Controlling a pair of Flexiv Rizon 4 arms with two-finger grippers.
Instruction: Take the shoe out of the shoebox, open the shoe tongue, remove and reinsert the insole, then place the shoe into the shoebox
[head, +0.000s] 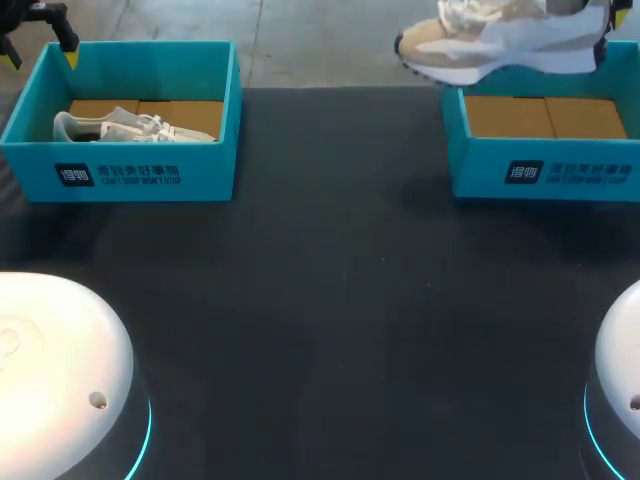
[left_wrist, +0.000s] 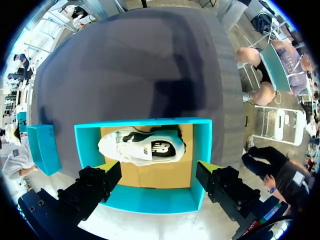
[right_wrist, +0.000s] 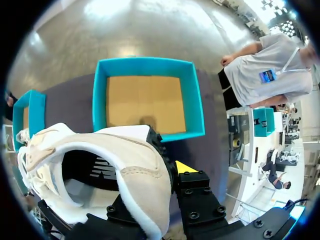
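A beige and white shoe (head: 500, 40) hangs in the air over the far rim of the right teal shoebox (head: 545, 172), whose brown floor is bare. My right gripper (right_wrist: 167, 172) is shut on the heel wall of this shoe (right_wrist: 100, 170), with one yellow tip outside and the other finger hidden inside. That empty box (right_wrist: 145, 100) lies below and ahead of it. A second white shoe (head: 130, 127) stands upright in the left teal shoebox (head: 130, 175). My left gripper (left_wrist: 159, 177) hovers open above that box, and the shoe (left_wrist: 142, 146) lies below, ahead of its fingers.
The two boxes stand at the far left and far right of the dark table (head: 340, 300). The white arm bases (head: 60, 370) fill the near corners. A person stands beyond the table's far right side, not touching anything.
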